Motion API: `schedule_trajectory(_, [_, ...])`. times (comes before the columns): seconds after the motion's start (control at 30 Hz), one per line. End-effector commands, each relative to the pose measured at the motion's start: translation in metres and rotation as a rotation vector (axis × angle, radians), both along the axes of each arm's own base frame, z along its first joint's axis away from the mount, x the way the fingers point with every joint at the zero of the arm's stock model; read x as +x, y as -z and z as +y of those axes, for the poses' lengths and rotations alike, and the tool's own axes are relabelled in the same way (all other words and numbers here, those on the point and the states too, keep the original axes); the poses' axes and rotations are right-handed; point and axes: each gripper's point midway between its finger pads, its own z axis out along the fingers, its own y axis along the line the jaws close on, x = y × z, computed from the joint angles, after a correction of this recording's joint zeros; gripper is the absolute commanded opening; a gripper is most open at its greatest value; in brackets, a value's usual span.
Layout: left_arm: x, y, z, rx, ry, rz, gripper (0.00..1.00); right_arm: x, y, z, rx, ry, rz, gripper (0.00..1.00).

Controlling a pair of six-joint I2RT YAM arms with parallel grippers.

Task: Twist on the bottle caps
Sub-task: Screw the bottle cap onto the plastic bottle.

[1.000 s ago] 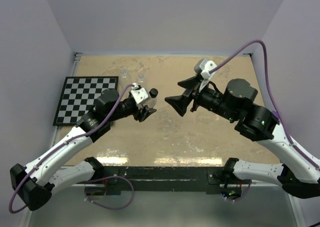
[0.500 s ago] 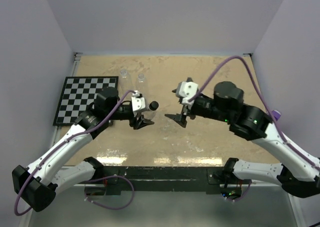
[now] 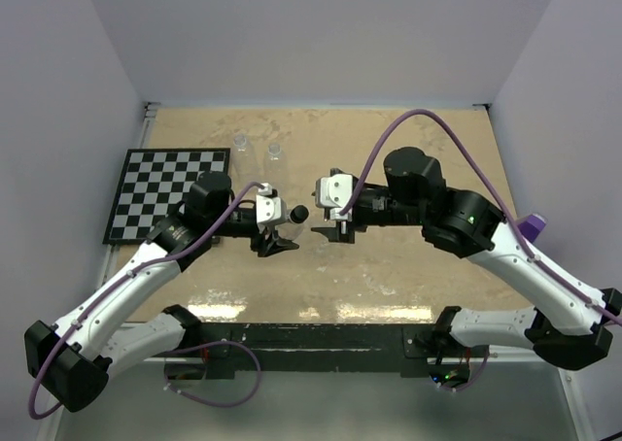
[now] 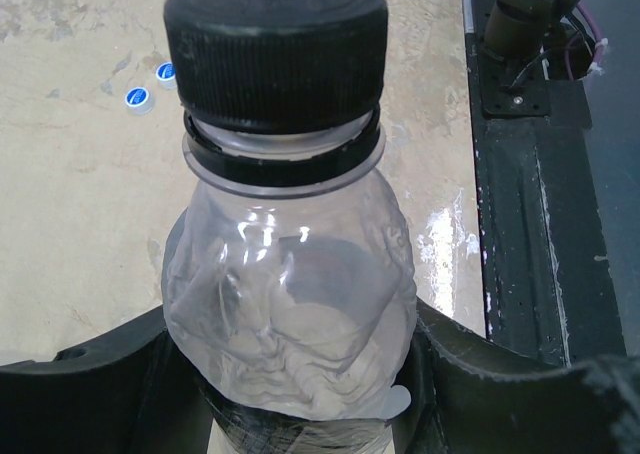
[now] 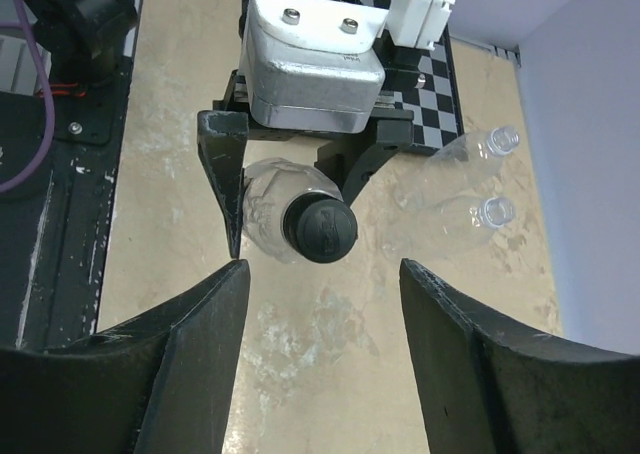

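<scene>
Left gripper (image 3: 276, 233): fingers clamped on the body of one clear bottle (image 4: 290, 304), one on each side of its lower half. The neck points away from the fingertips toward the other arm.

Black cap (image 4: 275, 39): sits on that bottle's neck. A thin gap shows above the collar ring, so we judge it seated but not tightened. We cannot tell how far the thread has caught.

Right gripper (image 5: 320, 274): fingers spread wide and holding nothing. The cap lies just past the fingertips, roughly centred on the gap and touching neither pad.

Step in hand, as we read it: grip the cap and turn it down.

- Advance until the cap's ribbed wall is fully between the pads, not only its rim.
- Keep the wrist axis in line with the neck; a tilt risks cross-threading.
- Close only enough to stop slipping.
- The thin bottle is already dented where the left fingers press, so it may twist in them; turn slowly.

Still to do: two blue caps (image 4: 135, 97) lie on the table (image 4: 80, 224) well beyond the left fingertips, and two uncapped bottles (image 5: 470, 159) sit beyond the left gripper, off to one side, in the right wrist view.
</scene>
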Motion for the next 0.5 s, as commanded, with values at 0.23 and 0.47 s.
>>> schedule_trajectory(0.23, [-0.007, -0.006, -0.001, -0.017, 0.058, -0.048, 0.0, -0.011, -0.006, 0.019, -0.018, -0.116, 0.004, 0.57])
schedule_trajectory(0.47, [-0.011, -0.006, -0.002, -0.007, 0.071, -0.058, 0.0, -0.014, -0.002, 0.024, -0.037, -0.134, 0.021, 0.53])
